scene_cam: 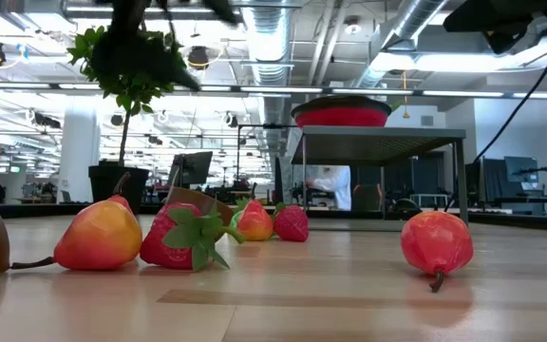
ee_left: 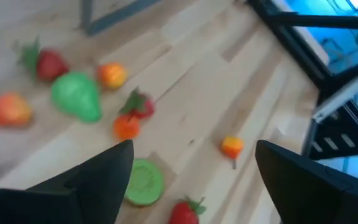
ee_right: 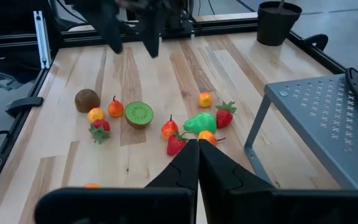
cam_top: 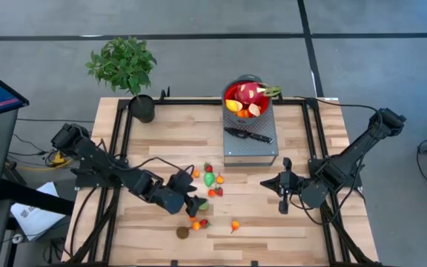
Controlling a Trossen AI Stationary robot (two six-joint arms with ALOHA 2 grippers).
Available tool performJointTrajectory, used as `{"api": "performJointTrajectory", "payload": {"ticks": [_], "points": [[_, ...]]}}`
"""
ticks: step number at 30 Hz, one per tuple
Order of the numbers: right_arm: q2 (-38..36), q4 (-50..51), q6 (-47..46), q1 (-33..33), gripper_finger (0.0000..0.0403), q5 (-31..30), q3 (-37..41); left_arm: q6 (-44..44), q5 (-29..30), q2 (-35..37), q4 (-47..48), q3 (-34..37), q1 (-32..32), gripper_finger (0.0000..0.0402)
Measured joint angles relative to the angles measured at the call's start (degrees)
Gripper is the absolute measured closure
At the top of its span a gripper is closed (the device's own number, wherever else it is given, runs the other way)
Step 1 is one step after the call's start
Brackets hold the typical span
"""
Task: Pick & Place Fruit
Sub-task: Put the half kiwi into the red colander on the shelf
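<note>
Wood table (cam_top: 295,148) holds scattered toy fruit (cam_top: 210,179) — strawberries, green pear, kiwi half. Left gripper (cam_top: 191,202) hovers above the cluster, jaws spread wide, empty. Right gripper (cam_top: 284,194) parked off to the side, clenched on nothing. Dragon fruit (cam_top: 247,93) sits in the red bowl (cam_top: 230,90) — on a grey stand (cam_top: 250,148).

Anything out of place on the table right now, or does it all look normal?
Nothing damaged. About ten small fruits lie scattered loose on the table, not yet in the red bowl. One orange fruit sits apart from the cluster. A knife lies on the grey stand. The open left gripper hovers over the cluster.
</note>
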State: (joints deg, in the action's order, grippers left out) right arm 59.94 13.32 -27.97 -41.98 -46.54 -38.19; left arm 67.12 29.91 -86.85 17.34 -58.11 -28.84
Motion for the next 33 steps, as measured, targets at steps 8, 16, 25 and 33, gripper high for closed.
{"api": "performJointTrajectory", "payload": {"ticks": [8,16,25,33], "points": [[0.00,0.17,0.00,0.00,0.0403,0.09,0.02,6.76,-0.36,0.00,-9.98,8.73,-0.39,0.0094],[0.00,0.17,-0.02,0.00,0.0403,0.13,0.01,6.88,-1.09,0.22,-12.36,10.12,0.00,0.0099],[0.00,0.17,-0.02,0.00,0.0403,0.15,0.00,6.71,-3.01,0.65,-17.26,10.12,0.81,0.0100],[0.00,0.17,-0.04,0.00,0.0403,0.17,0.01,5.23,-4.38,0.57,-27.27,10.12,-1.48,0.0101]]}}
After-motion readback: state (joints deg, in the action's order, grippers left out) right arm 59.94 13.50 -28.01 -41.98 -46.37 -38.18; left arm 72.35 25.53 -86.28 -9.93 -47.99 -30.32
